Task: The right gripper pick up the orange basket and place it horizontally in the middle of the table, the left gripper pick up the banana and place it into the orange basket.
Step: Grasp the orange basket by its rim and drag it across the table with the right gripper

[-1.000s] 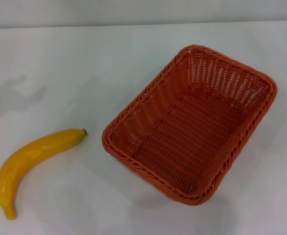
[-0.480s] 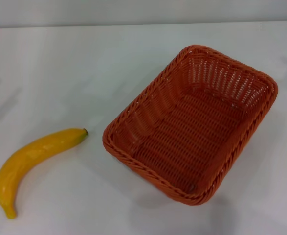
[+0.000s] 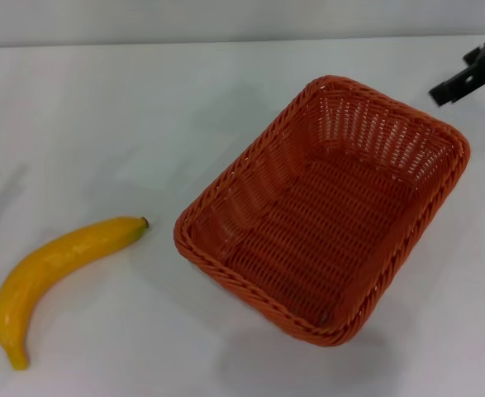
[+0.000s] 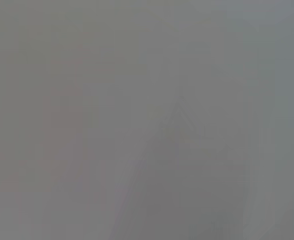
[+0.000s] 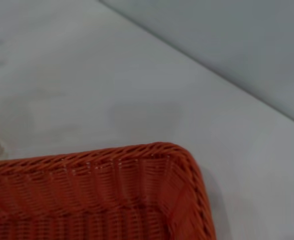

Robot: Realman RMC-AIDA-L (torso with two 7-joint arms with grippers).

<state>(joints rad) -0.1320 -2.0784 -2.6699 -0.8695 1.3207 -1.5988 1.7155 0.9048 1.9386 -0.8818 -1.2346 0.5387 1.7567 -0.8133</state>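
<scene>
Since half a second ago, the right gripper [image 3: 472, 74] has come into the head view at the far right edge, where no arm showed before; the basket and banana lie where they did. Only dark, slim fingers and a bit of black body are visible, above and beyond the far right corner of the orange basket [image 3: 325, 207], not touching it. Its fingers are apart (though little of them is in the picture).

The basket sits right of centre on the white table [image 3: 102, 107], turned diagonally, its long axis running from near left to far right. It is rectangular, woven in orange plastic wicker, with a braided rim, slatted sloping sides and a ribbed floor, and nothing lies inside it. The right wrist view shows one rounded corner of its rim [image 5: 177, 155] against the table, with a small speck of yellow at the picture's edge.

The banana [image 3: 56, 273] lies on the table to the left of the basket, apart from it: curved, yellow with an orange tint, dark tip pointing toward the basket, stem end nearest the robot.

The left gripper does not appear in any view; its wrist picture is plain grey.
</scene>
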